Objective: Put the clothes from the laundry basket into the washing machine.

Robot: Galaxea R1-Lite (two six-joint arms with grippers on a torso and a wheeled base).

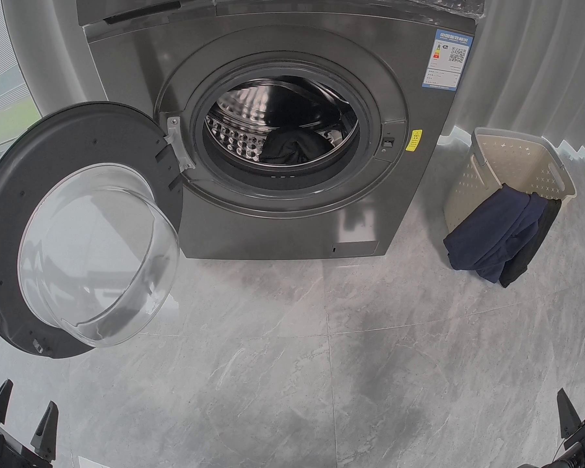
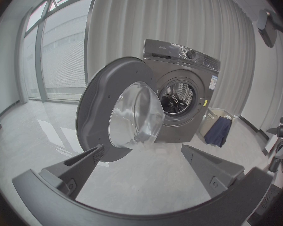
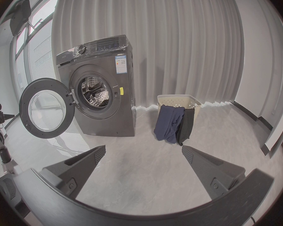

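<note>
L jaws & R jaws both spread wide, empty; clothes [image 1: 494, 235] draped over laundry basket [image 1: 523, 157] rim.

Grey washing machine [image 1: 273, 164]; beige laundry basket [image 1: 523, 160]; navy garment [image 1: 494, 232]; black garment [image 1: 530, 245].

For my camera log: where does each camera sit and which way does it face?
Head view: on the head, looking down at the washing machine, door and laundry basket; left gripper and right gripper at bottom corners.
Left wrist view: on that wrist, facing the open door past its open gripper.
Right wrist view: likewise, facing the laundry basket.
All share the draped clothes.
</note>
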